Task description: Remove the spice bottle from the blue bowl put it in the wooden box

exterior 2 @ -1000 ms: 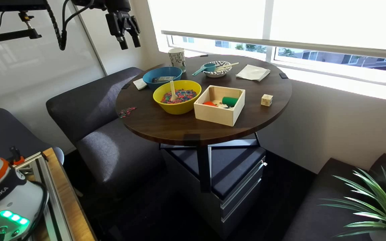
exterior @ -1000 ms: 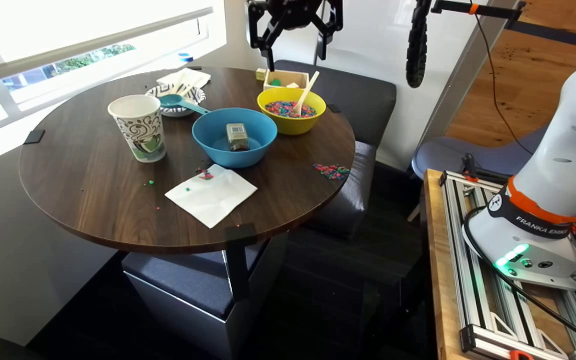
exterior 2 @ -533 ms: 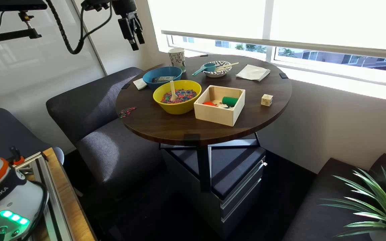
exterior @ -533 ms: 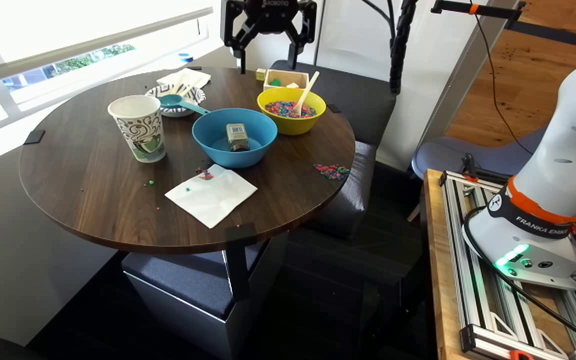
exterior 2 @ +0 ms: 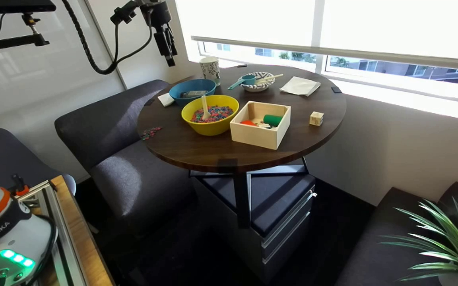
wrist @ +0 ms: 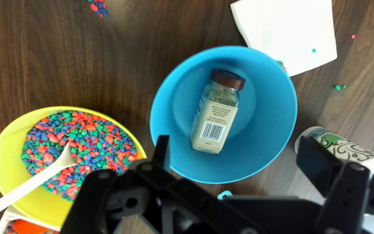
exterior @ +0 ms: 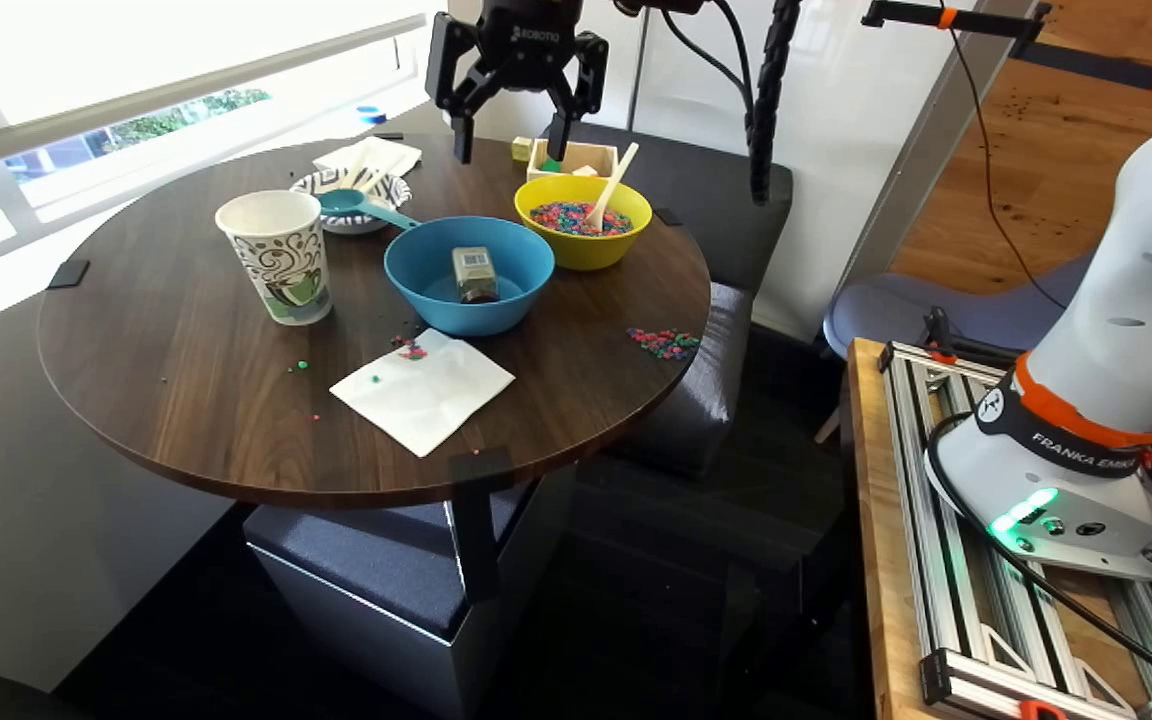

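Note:
The spice bottle (wrist: 216, 120), with a tan barcode label and a brown cap, lies in the blue bowl (wrist: 261, 130). In both exterior views the bottle (exterior: 475, 270) (exterior 2: 194, 94) rests in this bowl (exterior: 466, 318) (exterior 2: 197, 84). The light wooden box (exterior 2: 255, 137) stands on the table, holding a green cylinder and a red piece. Its corner shows at the lower left of the wrist view (wrist: 6, 217). My gripper (exterior: 510, 153) is open and empty above the table. In the wrist view the bottle lies ahead of the spread fingers of my gripper (wrist: 234, 144), not between them.
A yellow bowl (exterior 2: 213, 129) of coloured pebbles with a spoon stands between the blue bowl and the box. A paper cup (exterior: 276, 260) and a patterned bowl (exterior 2: 259, 88) with a blue scoop stand nearby. Napkins (exterior: 426, 390), loose pebbles and a small block (exterior 2: 316, 119) lie around.
My gripper has moved left in the exterior view facing it, and right in the exterior view with the plant, ending slightly lower. It stays open. The bottle, bowls and box have not moved.

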